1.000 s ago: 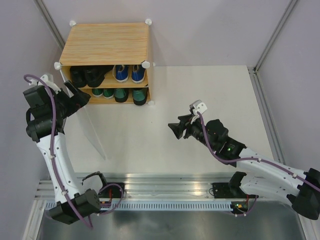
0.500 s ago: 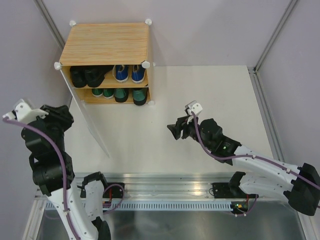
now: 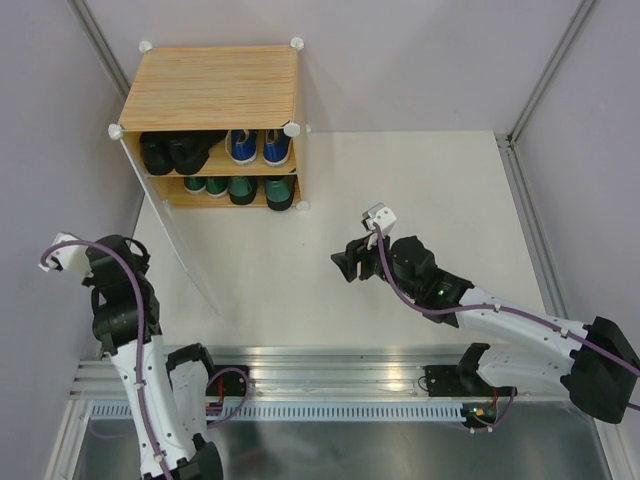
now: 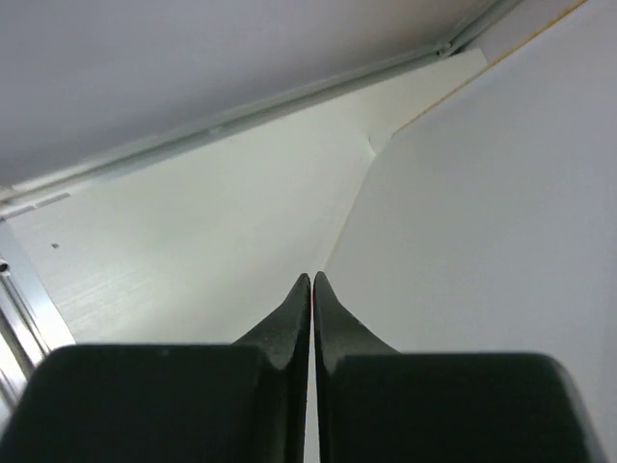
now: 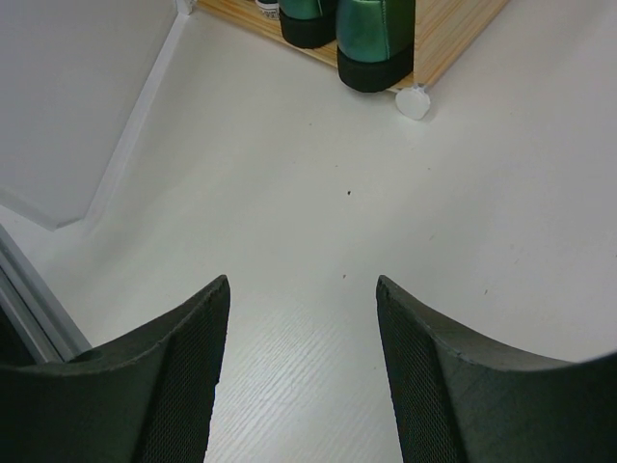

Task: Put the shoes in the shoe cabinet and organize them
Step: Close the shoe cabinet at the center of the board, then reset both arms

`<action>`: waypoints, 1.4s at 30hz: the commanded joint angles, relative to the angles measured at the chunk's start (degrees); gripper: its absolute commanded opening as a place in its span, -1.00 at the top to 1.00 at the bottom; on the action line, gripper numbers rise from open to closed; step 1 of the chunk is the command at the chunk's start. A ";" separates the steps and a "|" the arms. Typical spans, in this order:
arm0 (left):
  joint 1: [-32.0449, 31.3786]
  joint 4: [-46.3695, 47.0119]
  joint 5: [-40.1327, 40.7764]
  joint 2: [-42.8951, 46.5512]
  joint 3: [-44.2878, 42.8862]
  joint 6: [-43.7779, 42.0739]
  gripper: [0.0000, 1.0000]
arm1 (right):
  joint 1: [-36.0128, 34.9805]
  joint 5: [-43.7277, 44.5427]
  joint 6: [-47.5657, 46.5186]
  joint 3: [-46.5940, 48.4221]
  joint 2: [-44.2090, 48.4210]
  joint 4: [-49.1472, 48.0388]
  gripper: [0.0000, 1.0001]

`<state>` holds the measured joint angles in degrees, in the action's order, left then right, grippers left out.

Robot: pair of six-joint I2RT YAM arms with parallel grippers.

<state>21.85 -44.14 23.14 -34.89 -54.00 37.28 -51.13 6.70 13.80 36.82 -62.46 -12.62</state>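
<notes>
The shoe cabinet (image 3: 215, 85) stands at the back left with its frosted door panel (image 3: 178, 245) swung open toward the front. The shoes sit inside: black boots (image 3: 172, 150) and blue sneakers (image 3: 258, 146) on the upper shelf, green sneakers (image 3: 203, 184) and dark-green loafers (image 3: 262, 190) on the lower one. My left gripper (image 3: 133, 256) is shut and empty, left of the door panel (image 4: 482, 241), with its fingertips (image 4: 312, 278) pressed together. My right gripper (image 3: 343, 262) hovers open over the table, facing the loafers (image 5: 376, 34) and holding nothing (image 5: 301, 280).
Grey walls close in on the left and back. A white corner connector (image 5: 415, 101) marks the cabinet's near right foot. The metal rail (image 3: 330, 365) with both arm bases runs along the near edge of the white table (image 3: 400, 180).
My left arm has pulled back from beside the cabinet toward the near left, and its gripper has gone from open to shut. The right gripper has drifted slightly down.
</notes>
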 commanded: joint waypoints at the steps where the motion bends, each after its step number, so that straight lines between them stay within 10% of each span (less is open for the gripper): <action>1: 0.48 7.36 -13.30 -0.87 6.33 11.22 0.95 | 0.07 0.50 1.14 2.64 0.93 0.14 -0.32; 5: -2.57 43.81 -51.29 -14.62 18.46 18.94 0.96 | 0.07 5.05 0.44 3.00 2.77 2.07 -0.32; 6: -12.87 45.01 -52.31 -19.72 16.05 16.97 0.95 | 0.07 6.21 0.78 3.17 3.13 2.68 -0.32; 9: -29.52 36.15 -41.01 -29.35 3.48 5.89 0.95 | -0.02 8.94 0.70 3.17 4.62 3.74 -0.32; 12: -30.37 34.75 -34.67 -26.38 4.25 7.81 0.95 | -0.11 9.82 0.61 2.91 6.20 4.54 -0.32; 19: -30.37 30.71 -25.42 -14.42 6.45 4.57 -0.14 | -0.11 7.98 1.40 3.17 5.86 4.45 -0.36; 26: -30.37 24.81 -26.47 -10.90 2.85 -2.64 -0.60 | -0.02 6.84 1.49 3.35 4.10 3.66 -0.45; 28: -30.37 22.97 -29.01 -10.63 1.01 -4.92 -0.99 | -0.11 8.14 2.28 3.78 3.22 3.66 -0.51; 42: -30.72 20.67 -32.01 -10.73 -2.43 -15.83 -0.99 | 0.86 38.99 6.76 11.87 -2.15 18.94 -0.89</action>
<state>-8.62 -23.11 -7.73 -46.87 -54.81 27.03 -50.85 35.05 18.94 45.36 -65.73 1.52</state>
